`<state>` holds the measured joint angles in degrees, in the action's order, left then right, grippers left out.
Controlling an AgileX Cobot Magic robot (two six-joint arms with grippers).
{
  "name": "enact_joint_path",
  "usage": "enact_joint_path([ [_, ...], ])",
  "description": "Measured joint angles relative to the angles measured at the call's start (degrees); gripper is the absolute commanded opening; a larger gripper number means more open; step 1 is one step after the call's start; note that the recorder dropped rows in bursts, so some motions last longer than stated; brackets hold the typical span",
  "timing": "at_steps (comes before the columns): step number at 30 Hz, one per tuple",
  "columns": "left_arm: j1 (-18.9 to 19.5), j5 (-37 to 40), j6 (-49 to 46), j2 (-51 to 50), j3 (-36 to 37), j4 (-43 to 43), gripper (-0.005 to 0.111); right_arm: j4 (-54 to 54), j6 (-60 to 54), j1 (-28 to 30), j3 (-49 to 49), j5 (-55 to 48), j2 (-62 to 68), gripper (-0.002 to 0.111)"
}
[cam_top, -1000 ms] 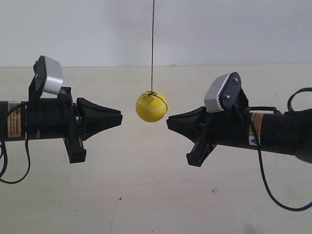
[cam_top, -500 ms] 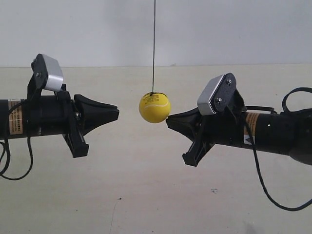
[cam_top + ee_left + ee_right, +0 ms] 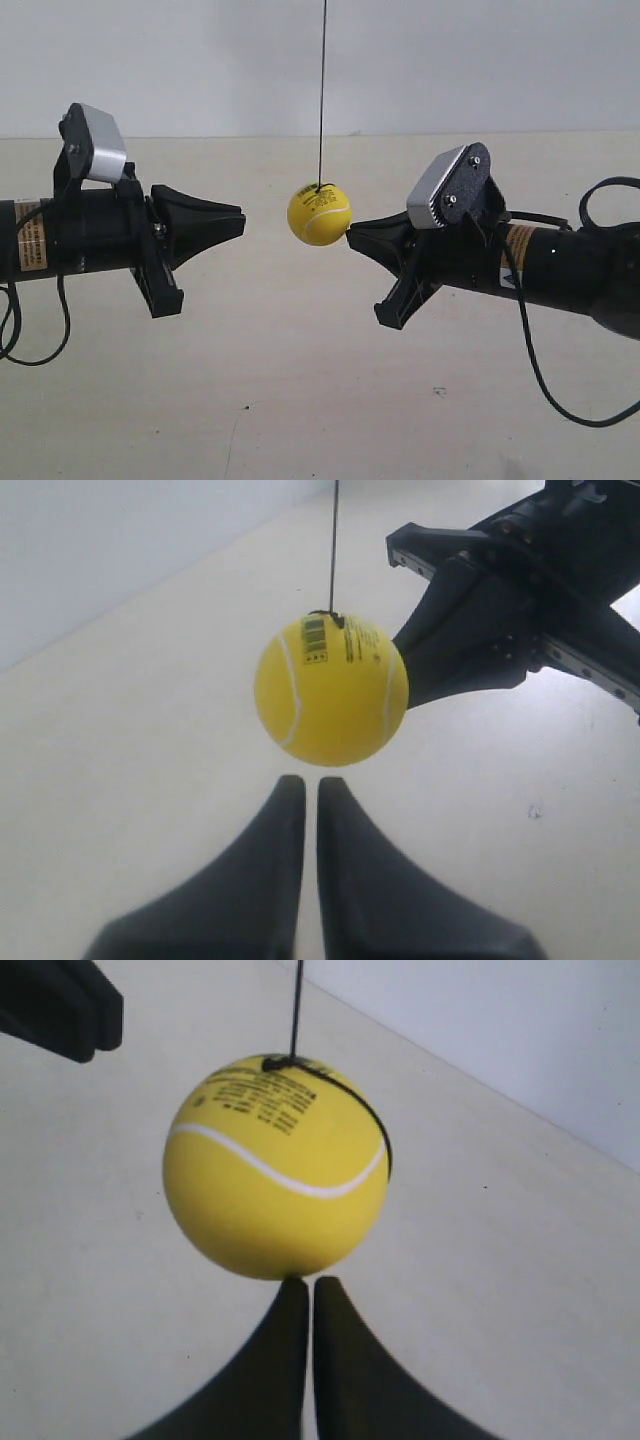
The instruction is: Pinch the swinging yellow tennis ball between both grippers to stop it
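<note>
The yellow tennis ball (image 3: 319,214) hangs on a thin dark string (image 3: 322,90) between the two black claws. My right gripper (image 3: 349,232), on the arm at the exterior view's right, is shut, and its tip touches the ball's side. In the right wrist view the ball (image 3: 277,1167) rests right on that gripper's tip (image 3: 303,1282). My left gripper (image 3: 243,222) is shut too and stands a short gap away from the ball. The left wrist view shows the ball (image 3: 331,690) just beyond the left gripper (image 3: 303,780), not touching it.
A pale tabletop (image 3: 300,380) lies below both arms, with a white wall (image 3: 200,60) behind it. Black cables (image 3: 560,400) loop down from the arm at the exterior view's right. The right arm's black body (image 3: 500,610) shows behind the ball.
The ball drifted toward the right gripper and now touches its tip. Both grippers moved slightly.
</note>
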<state>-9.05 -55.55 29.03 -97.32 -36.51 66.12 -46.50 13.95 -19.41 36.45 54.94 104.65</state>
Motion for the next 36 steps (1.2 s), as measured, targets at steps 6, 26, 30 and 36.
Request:
enact_joint_path([
  [6,0.00,-2.27,-0.14,-0.38,0.00,-0.14,0.005,0.12,-0.40,0.00,0.00,1.67,0.00,0.000],
  [26,-3.31,-1.89,-0.14,-6.43,-3.92,0.40,0.005,-0.34,-0.40,-0.36,0.00,4.47,0.00,0.000],
  [30,-3.31,-1.89,-0.14,-6.43,-3.92,0.40,0.005,-0.56,-0.30,-0.36,0.00,4.35,0.00,0.000],
  [36,-3.31,-1.49,-0.14,-6.43,-3.92,0.40,0.005,-0.70,-0.30,-0.36,0.00,4.21,0.00,0.000],
])
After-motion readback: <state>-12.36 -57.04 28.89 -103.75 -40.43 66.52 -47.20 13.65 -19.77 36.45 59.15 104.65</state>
